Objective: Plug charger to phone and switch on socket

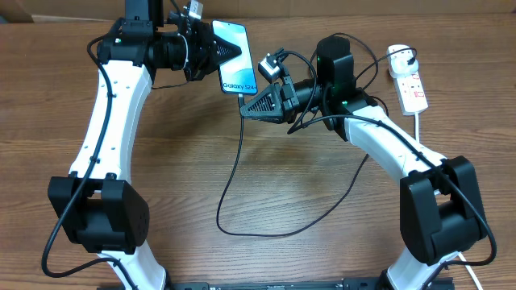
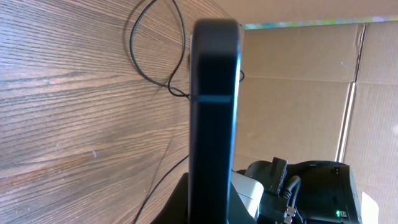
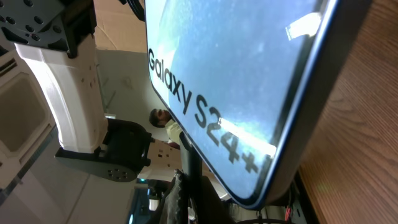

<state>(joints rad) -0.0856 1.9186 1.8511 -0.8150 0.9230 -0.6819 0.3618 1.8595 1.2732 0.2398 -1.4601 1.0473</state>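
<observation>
My left gripper (image 1: pixel 216 50) is shut on the phone (image 1: pixel 235 58) and holds it off the table, its light blue screen facing up. In the left wrist view the phone (image 2: pixel 214 106) stands edge-on between the jaws. Just below the phone's "Galaxy S24+" end, my right gripper (image 1: pixel 245 105) is shut on the charger's (image 1: pixel 234 169) black connector tip. In the right wrist view that tip (image 3: pixel 189 168) reaches the phone's (image 3: pixel 236 74) end edge; whether it is seated I cannot tell. The white socket (image 1: pixel 412 85) lies at the far right, away from both grippers.
The charger cable loops over the wood table (image 1: pixel 266 193) between the arms and runs back behind the right arm. A white plug head (image 1: pixel 400 55) sits on the socket's far end, and the socket's thick white cord (image 1: pixel 419 129) trails forward. A cardboard wall (image 2: pixel 298 81) stands behind.
</observation>
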